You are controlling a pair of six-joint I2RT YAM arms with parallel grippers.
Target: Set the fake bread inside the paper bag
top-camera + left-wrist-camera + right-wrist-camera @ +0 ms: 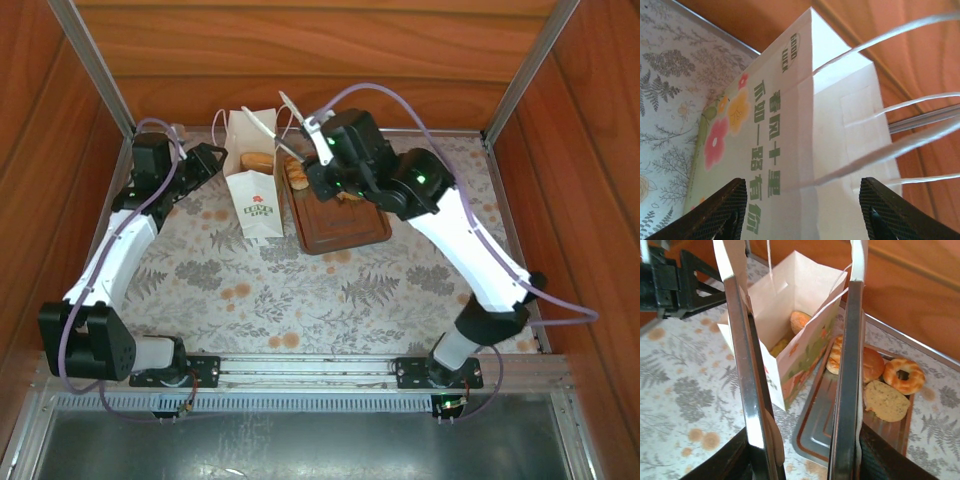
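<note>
The white paper bag (255, 190) stands upright beside the tray, its mouth open. Inside it lie an orange-brown bun (800, 320) and a golden pastry (780, 345). More fake bread sits at the far end of the brown tray (825, 430): a striped croissant (834, 356), a brown roll (872, 364), a ring donut (903, 375) and a flat speckled piece (886, 401). My right gripper (802, 460) holds metal tongs (742, 365), whose arms spread above the bag with nothing between them. My left gripper (802, 210) is open beside the bag, its fingers apart.
Wooden walls with metal rails enclose the floral tablecloth (300, 290). The bag's cord handles (900, 105) stick out toward the back wall. The near half of the tray (340, 235) is bare.
</note>
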